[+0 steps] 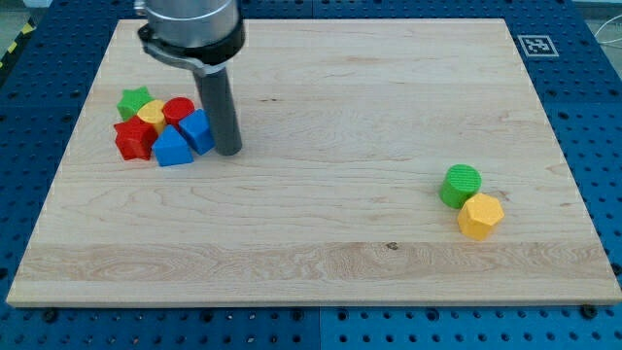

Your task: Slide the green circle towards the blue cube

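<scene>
The green circle [460, 185] is a round block at the view's right, touching a yellow hexagon [480, 215] just below and right of it. The blue cube [198, 129] sits in a cluster at the view's left. My tip [228, 151] rests on the board just right of the blue cube, close to it or touching it, and far left of the green circle.
The cluster also holds a blue triangular block [172, 148], a red star [133, 139], a yellow block [151, 116], a red round block [178, 109] and a green star [135, 100]. The wooden board [321, 258] lies on a blue perforated table.
</scene>
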`<state>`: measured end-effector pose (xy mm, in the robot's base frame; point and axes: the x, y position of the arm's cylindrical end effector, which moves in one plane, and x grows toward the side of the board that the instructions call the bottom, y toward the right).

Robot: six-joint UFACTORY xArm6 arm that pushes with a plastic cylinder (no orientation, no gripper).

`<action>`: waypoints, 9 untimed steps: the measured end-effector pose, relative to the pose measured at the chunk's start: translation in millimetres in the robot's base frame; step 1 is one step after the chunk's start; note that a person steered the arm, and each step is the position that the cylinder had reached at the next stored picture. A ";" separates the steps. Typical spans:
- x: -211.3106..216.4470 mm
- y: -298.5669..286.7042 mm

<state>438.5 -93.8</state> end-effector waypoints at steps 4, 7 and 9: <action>-11.5 201.8; 67.5 309.1; 67.5 292.3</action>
<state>506.0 198.5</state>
